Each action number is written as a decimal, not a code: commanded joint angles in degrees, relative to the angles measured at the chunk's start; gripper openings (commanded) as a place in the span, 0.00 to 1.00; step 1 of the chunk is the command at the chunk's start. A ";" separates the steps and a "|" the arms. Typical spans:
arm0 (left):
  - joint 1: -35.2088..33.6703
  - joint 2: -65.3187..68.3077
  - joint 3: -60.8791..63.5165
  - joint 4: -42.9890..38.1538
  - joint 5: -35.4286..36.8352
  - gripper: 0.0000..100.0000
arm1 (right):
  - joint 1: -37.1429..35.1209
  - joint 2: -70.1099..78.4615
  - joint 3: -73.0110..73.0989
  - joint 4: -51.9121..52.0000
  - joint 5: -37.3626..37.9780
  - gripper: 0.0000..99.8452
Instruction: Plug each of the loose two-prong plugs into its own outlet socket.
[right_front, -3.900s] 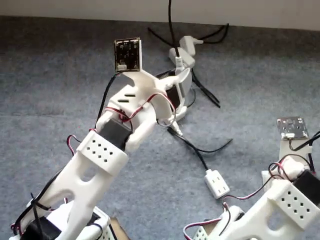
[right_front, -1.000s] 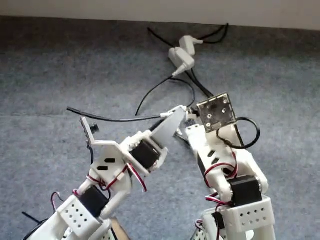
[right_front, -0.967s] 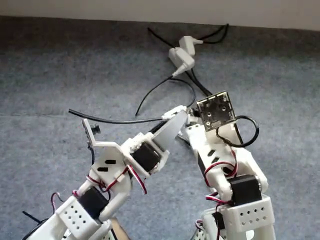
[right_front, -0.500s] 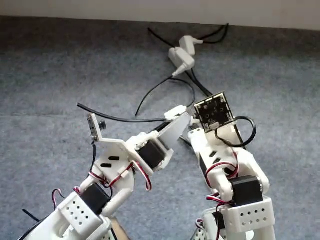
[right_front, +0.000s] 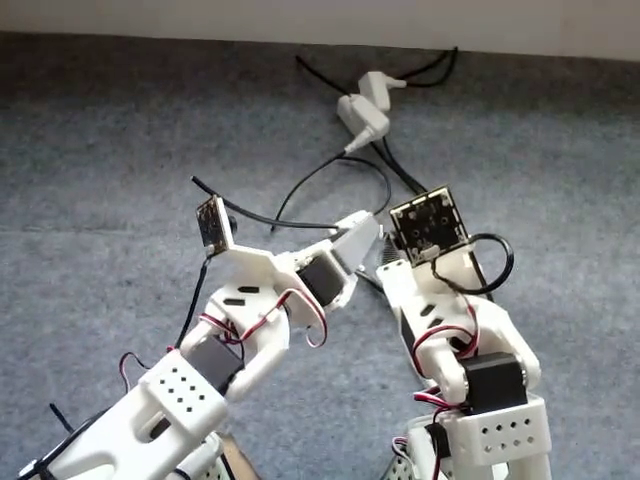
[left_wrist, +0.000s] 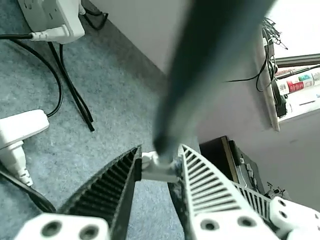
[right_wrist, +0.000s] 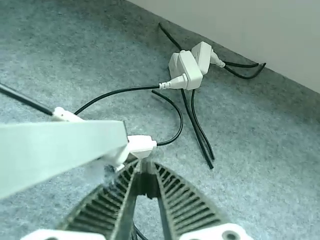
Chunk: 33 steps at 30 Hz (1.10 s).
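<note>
Left arm (right_front: 180, 390): up from the near left corner of the carpet (right_front: 100, 150), and it's stretched on a slant toward the middle, wrist rolled onto its side.
Left gripper (left_wrist: 160, 150): out at mid-carpet, clamped on a white plug (left_wrist: 157, 169), with a ribbed finger (left_wrist: 110, 185) on each side.
Right arm (right_front: 470, 370): rising from the near right corner, folded steep, forearm leaning in toward the middle.
Right gripper (right_wrist: 145, 166): angled down and forward, ribbed fingers (right_wrist: 175, 200) pinched nearly together, tips just beside the left gripper's white jaw. Whether the two touch, can't tell.
</note>
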<state>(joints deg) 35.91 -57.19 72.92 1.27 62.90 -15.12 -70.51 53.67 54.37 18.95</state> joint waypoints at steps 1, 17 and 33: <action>2.07 -6.29 0.75 0.00 -0.35 0.01 | 0.40 -0.31 -0.31 -0.92 0.62 0.01; 2.33 -17.10 3.47 3.34 -0.53 0.01 | 0.57 -0.40 0.66 -1.98 0.79 0.01; 4.00 -17.10 5.23 -0.26 -0.70 0.01 | -5.05 -0.31 1.80 -1.27 2.02 0.01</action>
<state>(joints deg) 37.67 -73.36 78.02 1.89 63.08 -18.55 -70.51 58.33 53.14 20.44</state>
